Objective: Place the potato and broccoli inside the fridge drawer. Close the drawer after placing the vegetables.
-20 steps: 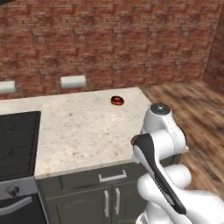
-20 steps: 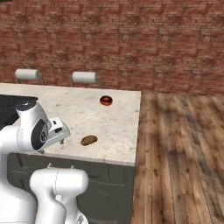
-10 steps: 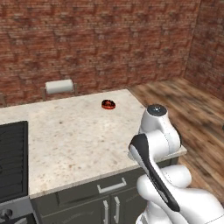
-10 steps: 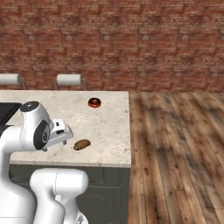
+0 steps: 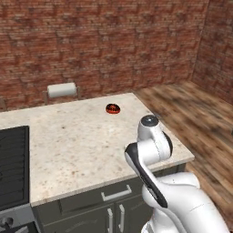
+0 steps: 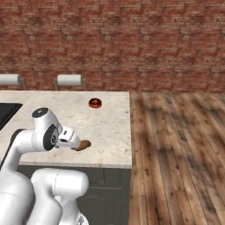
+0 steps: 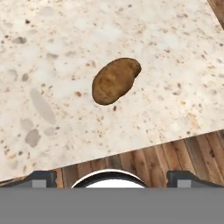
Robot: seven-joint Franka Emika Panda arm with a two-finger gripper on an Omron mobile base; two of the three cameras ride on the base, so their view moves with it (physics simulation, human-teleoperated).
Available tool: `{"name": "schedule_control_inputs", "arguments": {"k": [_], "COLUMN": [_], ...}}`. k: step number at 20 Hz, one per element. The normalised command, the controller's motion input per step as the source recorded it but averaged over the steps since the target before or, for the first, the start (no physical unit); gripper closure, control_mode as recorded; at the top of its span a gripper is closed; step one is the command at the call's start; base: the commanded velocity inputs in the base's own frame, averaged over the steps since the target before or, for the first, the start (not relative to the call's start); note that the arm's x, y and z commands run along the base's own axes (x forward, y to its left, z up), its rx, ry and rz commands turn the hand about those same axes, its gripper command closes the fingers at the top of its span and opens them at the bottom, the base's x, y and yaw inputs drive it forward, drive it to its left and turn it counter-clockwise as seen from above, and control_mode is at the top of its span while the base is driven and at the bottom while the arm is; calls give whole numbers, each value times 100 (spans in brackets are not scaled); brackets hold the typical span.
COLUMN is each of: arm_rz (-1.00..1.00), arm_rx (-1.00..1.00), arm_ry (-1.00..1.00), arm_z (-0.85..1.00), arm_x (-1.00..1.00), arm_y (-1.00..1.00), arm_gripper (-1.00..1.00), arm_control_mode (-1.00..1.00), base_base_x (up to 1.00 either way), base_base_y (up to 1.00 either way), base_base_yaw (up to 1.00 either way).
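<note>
With fingers (image 7: 112, 177) spread wide and empty, potato (image 7: 115, 80) sits mid-frame on tabletop (image 7: 52, 113); potato pick-up not started, next descend and close on it.

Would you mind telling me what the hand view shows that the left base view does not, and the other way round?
The hand view alone gives the brown potato lying on the speckled stone, and the open gripper with its fingertips wide apart at the bottom. The left base view alone gives the small red-and-black object, the white stool back, the stovetop and the brick wall. Both share the counter and the wooden floor.
</note>
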Motion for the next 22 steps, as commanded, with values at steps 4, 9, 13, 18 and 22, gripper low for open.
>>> {"name": "schedule_control_inputs", "arguments": {"k": [4,9,13,18,22], "arm_rz": [-35,-7,0,0,0], "arm_rx": [12,10,9,5,2], "arm_ry": [3,5,6,5,0], "arm_z": [-5,-3,-19,-30,-33], "arm_x": [76,38,8,4,4], "arm_y": [0,0,-18,-15,-1], "arm_gripper": [-100,-100,-100,-100,-100], "arm_control_mode": [-100,-100,-100,-100,-100], "base_base_x": [0,0,0,0,0], "base_base_y": [0,0,0,0,0], "base_base_yaw": [0,0,0,0,0]}}
